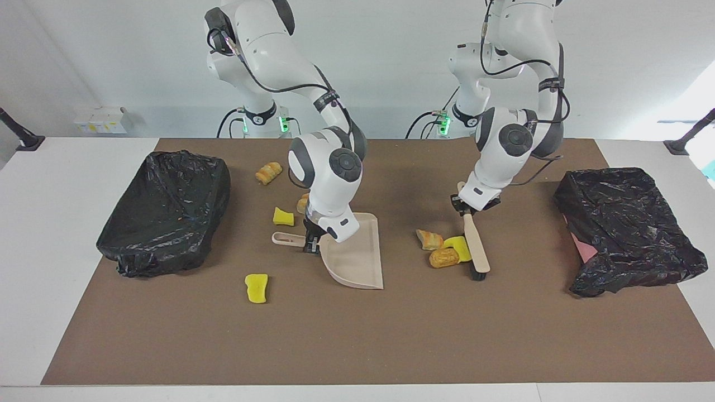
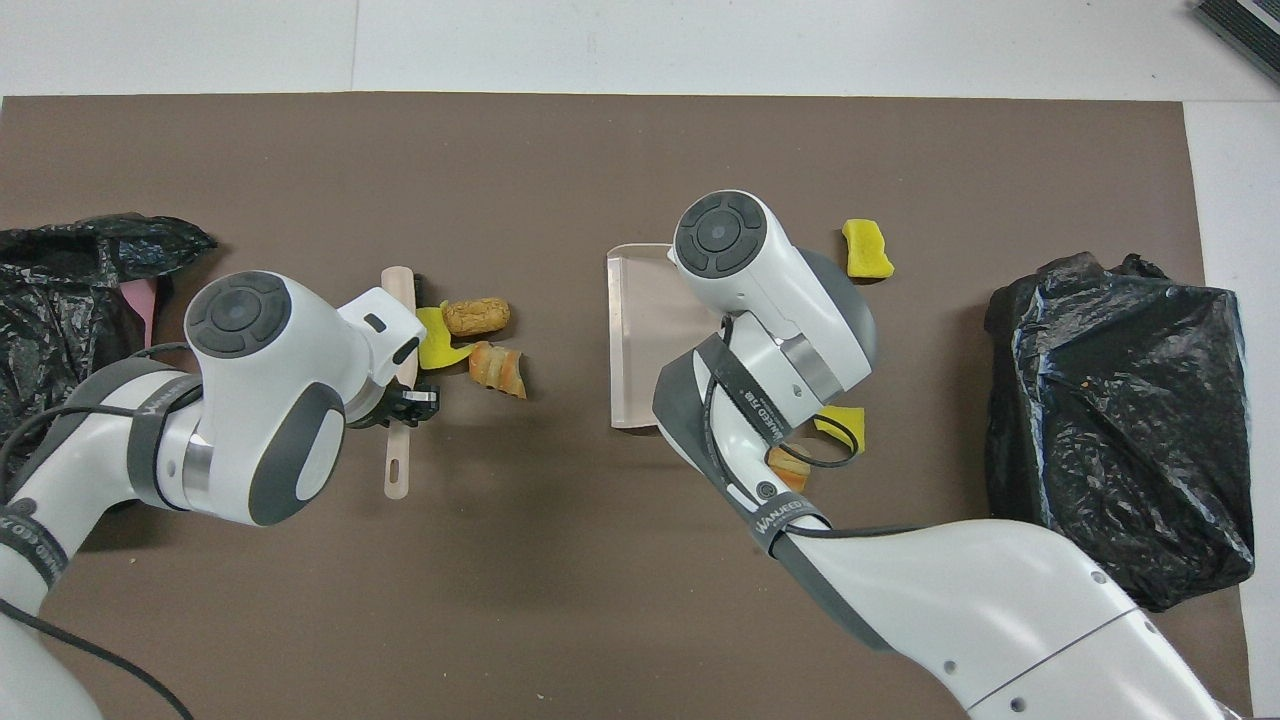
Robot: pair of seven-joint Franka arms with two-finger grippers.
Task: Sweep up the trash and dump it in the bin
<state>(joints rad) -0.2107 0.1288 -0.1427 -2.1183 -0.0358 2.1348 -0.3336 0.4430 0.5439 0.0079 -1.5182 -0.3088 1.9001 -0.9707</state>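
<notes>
My left gripper (image 1: 468,209) is shut on the handle of the beige brush (image 1: 475,244), whose bristles rest on the brown mat. Touching the brush on the dustpan's side lie three bits of trash: a yellow sponge piece (image 1: 460,248) and two bread lumps (image 1: 444,258) (image 1: 428,239). My right gripper (image 1: 311,241) is shut on the handle of the beige dustpan (image 1: 356,255), which sits mid-mat with its mouth toward those bits. More trash lies around the right arm: two sponge pieces (image 1: 256,287) (image 1: 283,216), a bread lump (image 1: 268,172) and a half-hidden one (image 1: 302,203).
A black bag-lined bin (image 1: 165,215) stands at the right arm's end of the mat. Another (image 1: 631,223), with something pink (image 1: 581,248) at its edge, stands at the left arm's end. The brown mat (image 1: 391,335) covers the white table.
</notes>
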